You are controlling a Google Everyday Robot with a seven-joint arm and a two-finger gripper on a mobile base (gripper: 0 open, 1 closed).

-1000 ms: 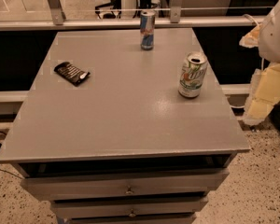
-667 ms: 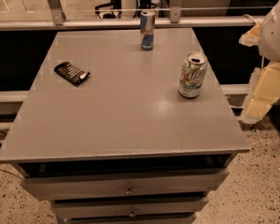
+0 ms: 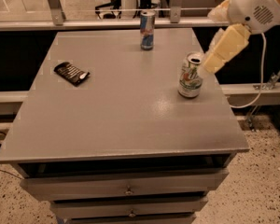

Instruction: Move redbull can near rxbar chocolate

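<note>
The jaws are wide open. The gripper (image 3: 221, 50) hangs over the table's (image 3: 130, 120) right edge, its cream tip just beside the rim of the white-and-green soda can (image 3: 190, 76); whether they touch I cannot tell. A second ago the arm sat lower and further right, off the table's side; it has since risen and swung in. Nothing else has shifted. The redbull can (image 3: 147, 30) stands upright at the far edge, near the middle, well apart from the rxbar chocolate (image 3: 72, 73), which lies flat on the left side.
</note>
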